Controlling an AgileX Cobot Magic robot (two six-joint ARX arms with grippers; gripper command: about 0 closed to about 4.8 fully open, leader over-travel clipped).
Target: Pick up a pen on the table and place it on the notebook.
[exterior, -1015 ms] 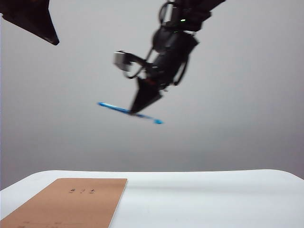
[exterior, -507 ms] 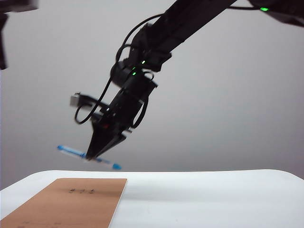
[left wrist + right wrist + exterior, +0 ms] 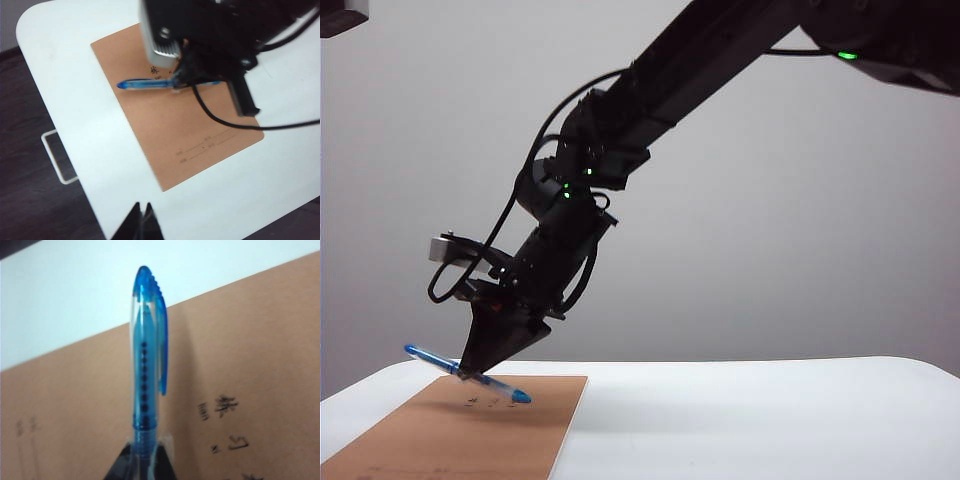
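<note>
Pen (image 3: 467, 373) and right gripper (image 3: 472, 374) have come down a long way in the last second: from high above the table (image 3: 770, 420) and to the right, they are now just over the far end of the notebook (image 3: 460, 440), near its small printed characters. The jaws are clamped on the pen's middle, and it lies nearly level, one end a little lower. From the exterior view I cannot tell if that end already touches the cover. So the carry seems almost finished and only the release remains. The cover has much free room toward the near side; its far edge is closer. The left gripper (image 3: 140, 225), jaws together and holding nothing, hangs well apart over the table's edge.
</note>
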